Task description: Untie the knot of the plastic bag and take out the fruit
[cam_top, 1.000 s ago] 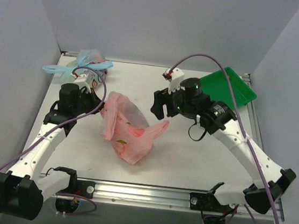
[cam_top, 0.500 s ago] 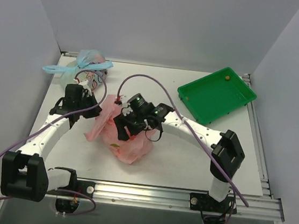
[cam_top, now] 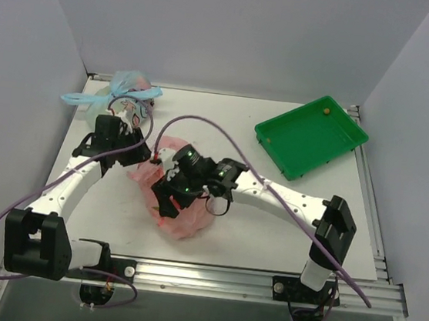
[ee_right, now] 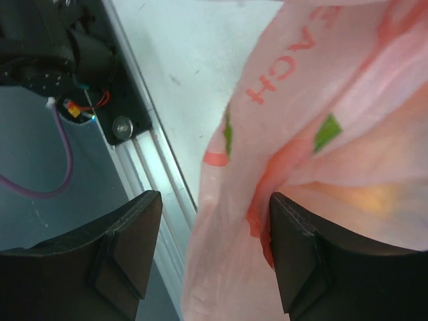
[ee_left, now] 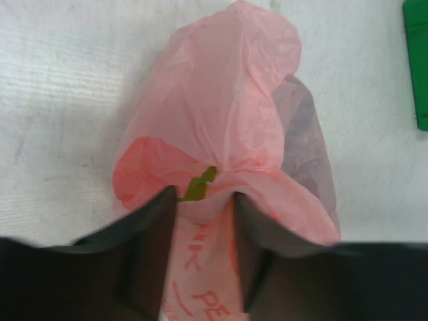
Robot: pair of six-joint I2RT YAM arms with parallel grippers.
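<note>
The pink plastic bag (cam_top: pixel 184 221) lies crumpled at the table's middle left, printed with red letters and a peach picture. My left gripper (cam_top: pixel 129 151) is at its left end. In the left wrist view the gripper (ee_left: pixel 204 197) stands open, its jaws apart, with the plastic bag (ee_left: pixel 221 100) bunched at the tips. My right gripper (cam_top: pixel 165 197) hovers over the bag's middle. It is open (ee_right: pixel 215 197); the right finger (ee_right: pixel 294 254) touches the bag (ee_right: pixel 321 100) and the left finger stands off it. A yellow-orange fruit (ee_right: pixel 374 200) glows faintly through the plastic. I cannot make out the knot.
A green tray (cam_top: pixel 302 139) sits at the back right with a small orange thing (cam_top: pixel 326 109) in its far corner; its edge (ee_left: pixel 418 67) shows in the left wrist view. A blue-tied bag (cam_top: pixel 126 88) lies at the back left. The table's front rail (ee_right: pixel 154 174) runs just beside the bag.
My right arm swung from beside the green tray down onto the pink bag. My left gripper's jaws have parted on the plastic. The bag has slid left and slumped lower.
</note>
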